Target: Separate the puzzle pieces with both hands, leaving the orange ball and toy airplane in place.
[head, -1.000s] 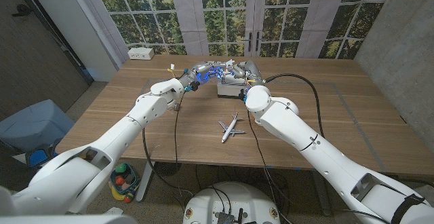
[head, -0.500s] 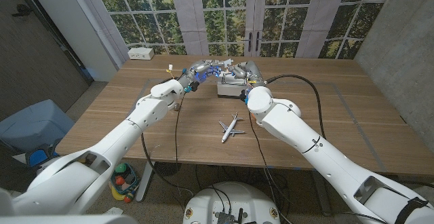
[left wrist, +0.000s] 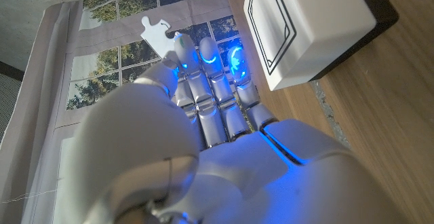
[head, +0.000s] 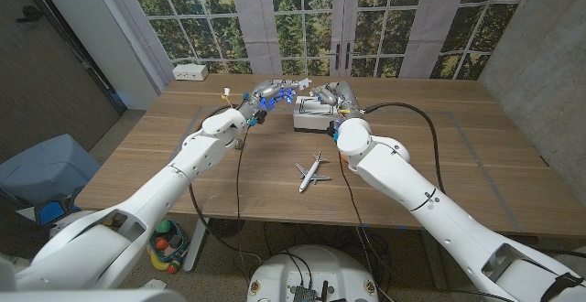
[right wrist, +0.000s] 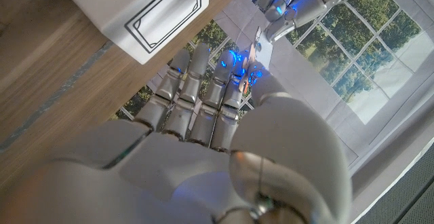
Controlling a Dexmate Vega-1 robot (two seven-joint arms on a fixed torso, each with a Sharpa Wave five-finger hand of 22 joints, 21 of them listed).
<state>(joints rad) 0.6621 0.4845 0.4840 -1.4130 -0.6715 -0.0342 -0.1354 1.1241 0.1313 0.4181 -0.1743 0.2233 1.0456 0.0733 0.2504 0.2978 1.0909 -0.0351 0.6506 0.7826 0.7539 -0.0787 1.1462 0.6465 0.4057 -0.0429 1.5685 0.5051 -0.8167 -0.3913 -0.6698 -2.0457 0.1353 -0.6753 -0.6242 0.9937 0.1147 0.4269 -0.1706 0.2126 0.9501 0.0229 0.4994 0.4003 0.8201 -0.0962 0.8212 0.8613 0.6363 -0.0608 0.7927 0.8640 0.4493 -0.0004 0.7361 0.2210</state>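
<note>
Left robot hand: the left robot hand (head: 268, 95) is hovering above the far part of the brown wooden counter (head: 476, 156), toward 12 o'clock. Its fingertips (left wrist: 207, 51) are pinching a flat white jigsaw-cut puzzle piece (left wrist: 154, 28) held up in the air.

Right robot hand: the right robot hand (head: 330, 92) is hanging at 3 o'clock of the left one, apart from it. Its fingers (right wrist: 196, 81) are lying close together, and a thin pale sliver (right wrist: 256, 44) is standing at their tips. I cannot tell whether it is being pinched.

Bystanders: a small white toy airplane (head: 312, 171) is lying near the counter's middle, at 6 o'clock of a white rectangular box on a black base (head: 309, 117). Both are sitting well below the raised hands.

Doing it well: I judge that the parting is happening in the air. Each hand should be keeping a firm pinch and drawing level toward 9 and 3 o'clock. Neither should be dipping toward the box or swinging an elbow over the airplane.

Writing: the box lid is showing only a black rounded-rectangle outline. No brand or words are reading clearly.
</note>
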